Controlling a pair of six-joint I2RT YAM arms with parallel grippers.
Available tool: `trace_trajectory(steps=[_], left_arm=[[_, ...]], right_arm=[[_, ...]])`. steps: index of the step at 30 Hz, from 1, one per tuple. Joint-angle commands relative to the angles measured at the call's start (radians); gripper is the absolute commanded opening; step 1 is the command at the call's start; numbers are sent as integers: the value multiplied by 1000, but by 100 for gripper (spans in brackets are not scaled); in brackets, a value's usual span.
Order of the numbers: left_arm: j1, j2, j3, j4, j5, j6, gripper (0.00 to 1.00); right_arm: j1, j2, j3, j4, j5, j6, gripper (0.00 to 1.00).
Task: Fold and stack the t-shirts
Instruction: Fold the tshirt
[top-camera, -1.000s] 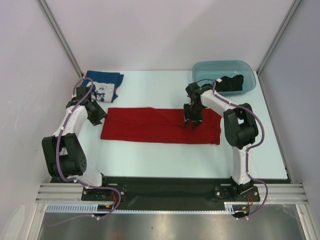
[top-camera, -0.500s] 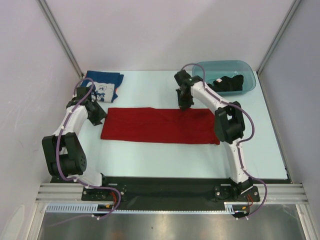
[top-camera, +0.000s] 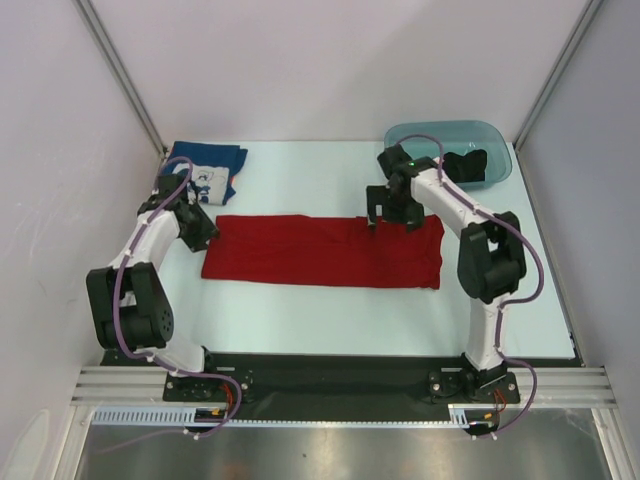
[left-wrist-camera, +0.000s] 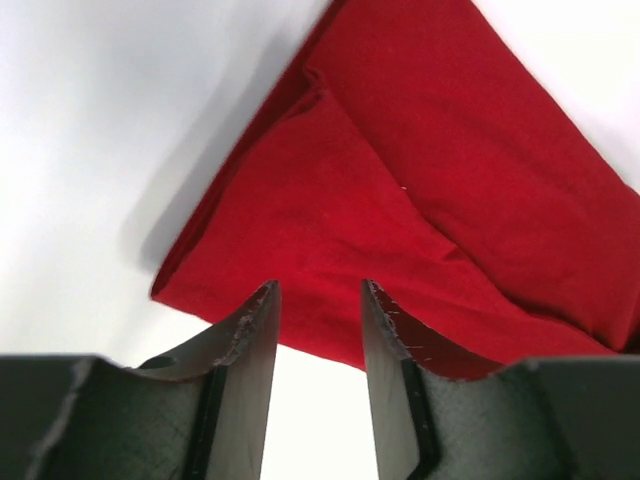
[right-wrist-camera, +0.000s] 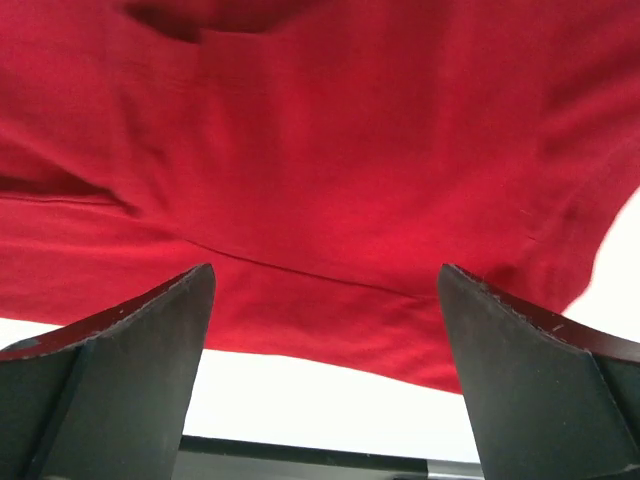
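- Red t-shirt: laid flat as a long folded strip at the middle of the surface.
- Blue t-shirt: folded, set at the far left.
- Black t-shirt: kept in the tub.
- Left jaws: narrowly parted, empty, at the strip's left end.
- Right jaws: spread wide, empty, held over its right part.
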Motion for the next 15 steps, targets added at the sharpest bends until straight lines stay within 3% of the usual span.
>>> trace_trajectory(steps=[1, 3, 5, 6, 7, 12, 15], left_arm=[[-23, 28, 7, 36, 55, 30, 42], [-37, 71, 39, 41, 75, 41, 36], [-56, 106, 62, 44, 118, 53, 31], [-63, 141, 84, 36, 121, 48, 28], [-72, 151, 89, 47, 151, 47, 26], [-95, 278, 191, 45, 165, 19, 25], [-87, 376, 283, -19, 86, 1, 25]], right_arm=[[-19, -112, -102, 69, -13, 23, 98], [-22, -157, -166, 88, -30, 34, 90], [-29, -201, -250, 89, -65, 40, 75], [-34, -214, -284, 91, -68, 49, 61], [-37, -249, -349, 111, -70, 54, 56], [-100, -320, -528, 174, -99, 83, 51], [-161, -332, -626, 207, -108, 98, 51]])
